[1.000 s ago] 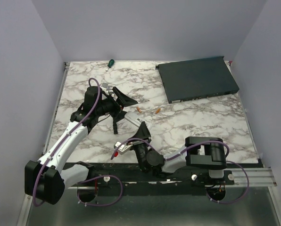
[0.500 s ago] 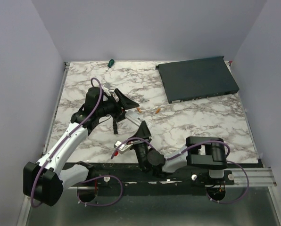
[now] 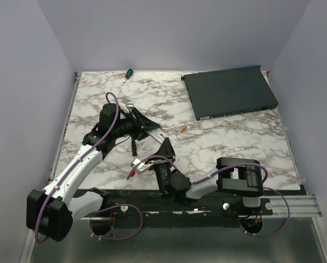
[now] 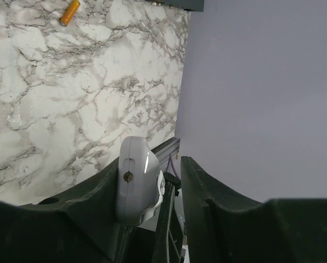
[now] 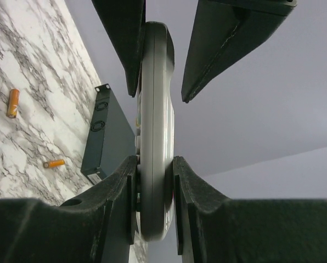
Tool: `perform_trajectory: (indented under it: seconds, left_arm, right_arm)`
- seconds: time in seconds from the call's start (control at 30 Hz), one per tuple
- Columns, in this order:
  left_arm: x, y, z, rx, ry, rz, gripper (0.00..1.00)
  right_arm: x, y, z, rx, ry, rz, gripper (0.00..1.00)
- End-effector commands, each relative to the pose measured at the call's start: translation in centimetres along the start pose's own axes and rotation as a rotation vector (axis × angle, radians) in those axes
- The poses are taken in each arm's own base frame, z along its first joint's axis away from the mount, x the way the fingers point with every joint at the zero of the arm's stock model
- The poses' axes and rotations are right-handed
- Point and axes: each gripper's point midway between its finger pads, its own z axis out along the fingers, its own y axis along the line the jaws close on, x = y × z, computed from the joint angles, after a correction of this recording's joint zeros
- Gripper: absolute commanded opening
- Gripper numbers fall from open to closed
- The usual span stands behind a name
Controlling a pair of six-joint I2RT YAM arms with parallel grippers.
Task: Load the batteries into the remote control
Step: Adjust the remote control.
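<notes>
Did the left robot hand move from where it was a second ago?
Yes. The left gripper moved nearer and rightward, away from the green screwdriver, toward the remote held by the right gripper.

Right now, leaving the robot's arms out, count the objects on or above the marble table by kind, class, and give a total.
batteries: 2
remote control: 1
screwdriver: 1
dark flat box: 1
black stick-like object: 1
Total: 6
</notes>
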Motion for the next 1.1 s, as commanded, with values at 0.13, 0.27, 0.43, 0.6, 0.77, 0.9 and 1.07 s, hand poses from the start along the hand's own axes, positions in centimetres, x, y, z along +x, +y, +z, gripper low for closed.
perform_trajectory:
  seconds: [0.13,0.27,0.43,0.6,0.77,0.9,1.07]
  left_arm:
    - [0.1,-1.8,-0.7,0.055,-0.007,0.035,0.26]
    - [0.1,-1.6,-0.6,0.053,-0.006,0.032,0.09]
    - [0.2,-1.6,-0.4,0.077,0.0,0.042,0.0]
    - [0.0,-1.5,-0.5,0.088,-0.025,0.062,0.0]
    - [-0.2,-1.0,-0.3,0.078,-0.034,0.073,0.0]
    - [-0.3,-0.4,0.2,0.069,-0.032,0.08,0.0]
    - [-0.6,0.1,0.5,0.075,-0.055,0.127,0.0]
  right_arm:
    - [1.7,-1.4,0.0,0.095,0.063,0.282,0.01]
    - [1.9,-1.6,-0.1,0.096,0.067,0.289,0.01]
    - [1.8,-1.9,0.0,0.101,0.07,0.304,0.45]
    - [0.7,-2.3,0.0,0.107,0.053,0.338,0.84]
    - [-0.1,-3.3,-0.3,0.117,0.041,0.43,0.92]
    - [-0.1,-4.4,-0.6,0.123,0.044,0.518,0.96]
    - [-0.6,-4.4,-0.7,0.033,0.023,0.64,0.94]
